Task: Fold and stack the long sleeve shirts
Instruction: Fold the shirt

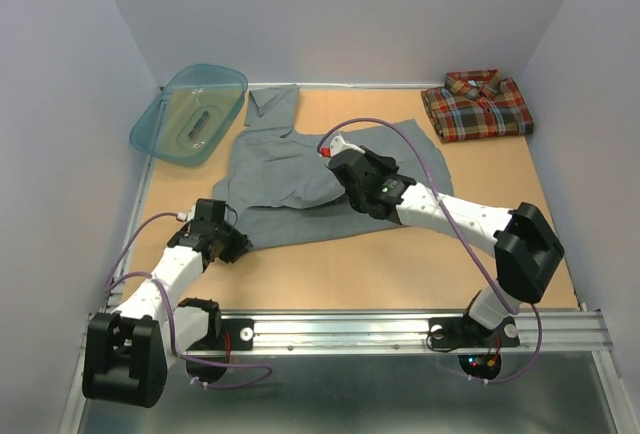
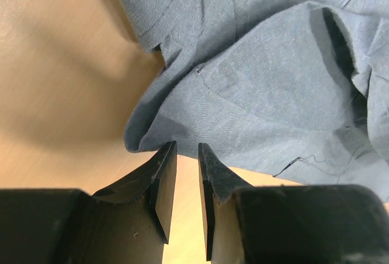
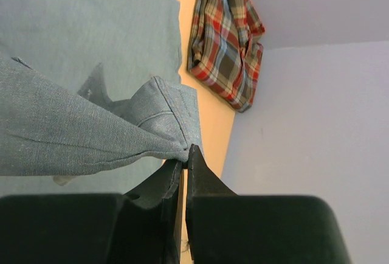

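The grey shirt (image 1: 280, 189) lies spread across the middle of the table, a sleeve toward the back, with part of it folded over itself. My right gripper (image 1: 340, 166) hangs above its middle, shut on a stitched corner of the grey cloth (image 3: 176, 118) and holding it up off the rest; the jaws (image 3: 185, 154) pinch it at their tips. My left gripper (image 1: 232, 244) sits low at the shirt's near left edge. It is mostly shut, with bare table showing between the fingers and the cloth's folded edge (image 2: 146, 136) just beyond the tips. The plaid shirt (image 1: 476, 106) lies folded at the back right (image 3: 225, 45).
A teal plastic basin (image 1: 190, 114) leans tilted against the left wall at the back left, beside the grey shirt's sleeve. Walls close in the wooden table (image 1: 400, 264) on three sides. A metal rail (image 1: 400, 329) runs along the near edge.
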Robot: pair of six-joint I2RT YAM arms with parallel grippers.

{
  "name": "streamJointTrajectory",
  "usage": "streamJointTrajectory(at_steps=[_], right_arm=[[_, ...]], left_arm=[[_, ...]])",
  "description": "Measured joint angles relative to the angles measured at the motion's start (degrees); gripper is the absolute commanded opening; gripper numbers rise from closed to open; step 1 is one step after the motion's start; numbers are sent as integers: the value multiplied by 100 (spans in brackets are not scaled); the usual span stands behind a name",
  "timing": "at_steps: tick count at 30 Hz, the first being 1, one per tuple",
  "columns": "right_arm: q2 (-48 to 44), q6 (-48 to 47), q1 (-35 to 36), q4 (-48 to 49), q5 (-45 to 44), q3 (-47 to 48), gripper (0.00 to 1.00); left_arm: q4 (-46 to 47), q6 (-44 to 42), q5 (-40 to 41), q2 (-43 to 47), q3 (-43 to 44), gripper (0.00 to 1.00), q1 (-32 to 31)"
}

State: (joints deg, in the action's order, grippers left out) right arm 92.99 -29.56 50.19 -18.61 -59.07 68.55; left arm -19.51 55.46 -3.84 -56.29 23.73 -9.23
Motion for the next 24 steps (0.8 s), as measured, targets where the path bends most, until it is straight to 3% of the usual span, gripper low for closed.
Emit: streamJointTrajectory(at_steps=[3,5,9,14,16,17,24], right_arm=[[-85,-22,0,221,59,-9,2],[-203,15,0,389,76,-195,7],[-640,313,0,476,-24,-1084,47],[-1047,909,0,245,-192,-1939,58],[-1276,1259,-4,92,-188,-2035,69],[-1502,1495,-4,20,-175,-2076,76],[-2979,2728,-109,-146,680,-2046,84]], left_arm=[[-2,35,-39,39,-81,32,0],[-4,59,-55,68,-118,32,0],[-4,107,-76,140,-131,32,0],[-9,144,-94,273,-131,33,2],[-24,146,-98,297,-131,34,2],[-52,144,-101,319,-125,37,4],[-358,-13,-96,354,385,60,11]])
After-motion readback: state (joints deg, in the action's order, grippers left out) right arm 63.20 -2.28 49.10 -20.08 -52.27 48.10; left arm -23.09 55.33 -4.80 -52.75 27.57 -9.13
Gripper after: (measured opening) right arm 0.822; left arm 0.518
